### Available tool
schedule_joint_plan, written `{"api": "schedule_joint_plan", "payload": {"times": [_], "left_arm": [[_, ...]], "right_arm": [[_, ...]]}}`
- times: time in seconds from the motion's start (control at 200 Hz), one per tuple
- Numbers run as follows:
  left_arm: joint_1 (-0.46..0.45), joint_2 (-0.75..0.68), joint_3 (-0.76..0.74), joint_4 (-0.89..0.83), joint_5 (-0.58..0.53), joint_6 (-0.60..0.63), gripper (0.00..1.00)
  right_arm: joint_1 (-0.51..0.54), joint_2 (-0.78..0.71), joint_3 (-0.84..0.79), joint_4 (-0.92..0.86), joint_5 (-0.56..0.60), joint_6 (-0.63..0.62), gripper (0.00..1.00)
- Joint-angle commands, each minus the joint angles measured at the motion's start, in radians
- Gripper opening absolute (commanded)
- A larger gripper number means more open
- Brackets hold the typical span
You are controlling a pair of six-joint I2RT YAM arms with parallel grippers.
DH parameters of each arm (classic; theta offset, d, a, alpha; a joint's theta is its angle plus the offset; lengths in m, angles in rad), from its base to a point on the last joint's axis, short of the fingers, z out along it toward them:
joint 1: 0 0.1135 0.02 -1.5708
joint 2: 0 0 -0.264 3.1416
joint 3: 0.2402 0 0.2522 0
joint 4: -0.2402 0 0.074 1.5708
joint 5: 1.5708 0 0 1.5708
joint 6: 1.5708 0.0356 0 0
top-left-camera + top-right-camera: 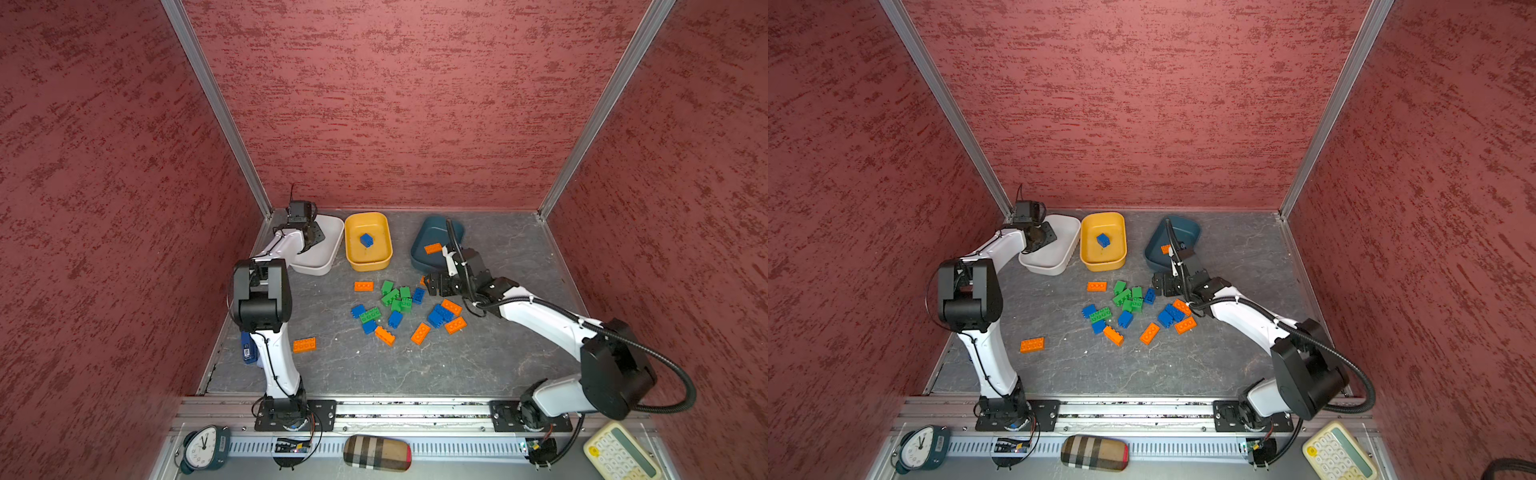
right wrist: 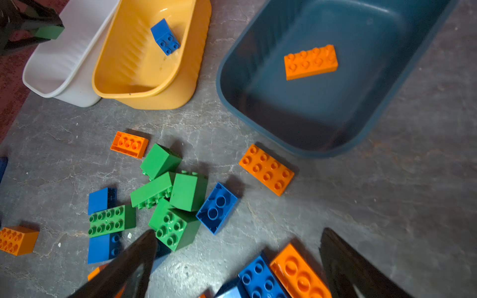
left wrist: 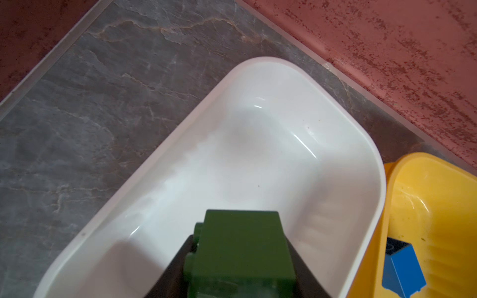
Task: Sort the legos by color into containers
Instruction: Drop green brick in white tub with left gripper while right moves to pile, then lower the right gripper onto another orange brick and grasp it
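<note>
My left gripper (image 1: 309,239) hangs over the white container (image 1: 328,249), opening around a green lego (image 3: 240,247) that fills the space between its dark fingers (image 3: 178,260). The yellow container (image 1: 368,264) holds one blue lego (image 1: 366,240). In the teal container (image 1: 434,228) lies one orange lego (image 1: 433,248). Loose green, blue and orange legos (image 1: 395,296) lie in a pile on the grey floor in front of the containers. My right gripper (image 2: 238,232) stands open and empty just above the pile's right side, near an orange lego (image 2: 265,169) beside the teal container.
A lone orange lego (image 1: 304,345) lies near the left arm's base. A blue-and-black stapler-like object (image 1: 248,349) sits behind that arm. Beyond the front rail are a clock (image 1: 203,449), a plaid case (image 1: 377,453) and a calculator (image 1: 619,453). Red walls close in three sides.
</note>
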Motion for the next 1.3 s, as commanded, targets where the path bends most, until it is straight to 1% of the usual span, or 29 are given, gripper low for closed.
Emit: {"api": "schedule_joint_plan", "payload": {"times": [0.0,0.065,0.11,0.25,0.386,0.461,0.521,0.621,0.646,0.731,0.786,0.842,0.882,0.972,1.077,1.217,1.292], "left_arm": [[-0.008,0.023,0.054,-0.055,0.017,0.035,0.61],[-0.020,0.008,0.041,-0.022,0.027,0.047,0.69],[-0.026,0.000,0.037,-0.015,0.029,0.049,0.72],[-0.042,-0.027,0.020,0.003,0.042,0.046,0.86],[-0.055,-0.073,-0.021,0.045,0.087,0.032,0.93],[-0.064,-0.102,-0.053,0.076,0.135,0.011,0.94],[-0.073,-0.121,-0.077,0.097,0.185,-0.003,0.95],[-0.090,-0.148,-0.095,0.093,0.205,-0.020,0.98],[-0.094,-0.156,-0.103,0.095,0.208,-0.025,1.00],[-0.100,-0.178,-0.128,0.110,0.235,-0.041,1.00],[-0.104,-0.188,-0.141,0.113,0.248,-0.047,1.00],[-0.109,-0.196,-0.146,0.104,0.245,-0.049,1.00],[-0.113,-0.201,-0.150,0.095,0.236,-0.048,0.99],[-0.116,-0.221,-0.171,0.092,0.217,-0.049,0.99],[-0.118,-0.244,-0.198,0.095,0.216,-0.042,0.99],[-0.117,-0.250,-0.216,0.088,0.208,-0.028,0.99],[-0.113,-0.239,-0.218,0.085,0.212,-0.028,0.99]], "right_arm": [[0.008,-0.064,-0.050,-0.045,0.043,0.055,0.99],[0.009,-0.090,-0.083,-0.052,0.065,0.079,0.99],[0.009,-0.106,-0.098,-0.063,0.087,0.096,0.99],[0.009,-0.122,-0.121,-0.086,0.121,0.133,0.99],[0.009,-0.121,-0.125,-0.123,0.217,0.215,0.99],[0.009,-0.122,-0.140,-0.111,0.245,0.273,0.98],[0.009,-0.114,-0.151,-0.088,0.238,0.317,0.98],[0.010,-0.070,-0.137,-0.103,0.238,0.402,0.99],[0.009,-0.057,-0.131,-0.113,0.245,0.410,0.99],[0.009,-0.017,-0.108,-0.149,0.274,0.408,0.99],[0.008,0.008,-0.093,-0.156,0.262,0.384,0.99],[0.009,0.022,-0.069,-0.162,0.240,0.367,0.99],[0.009,0.065,-0.053,-0.165,0.232,0.366,0.99],[0.009,0.108,-0.018,-0.173,0.226,0.388,0.99],[0.010,0.152,0.007,-0.223,0.258,0.452,0.99],[0.018,0.228,0.045,-0.282,0.278,0.472,0.99],[0.039,0.258,0.080,-0.324,0.317,0.490,0.98]]}}
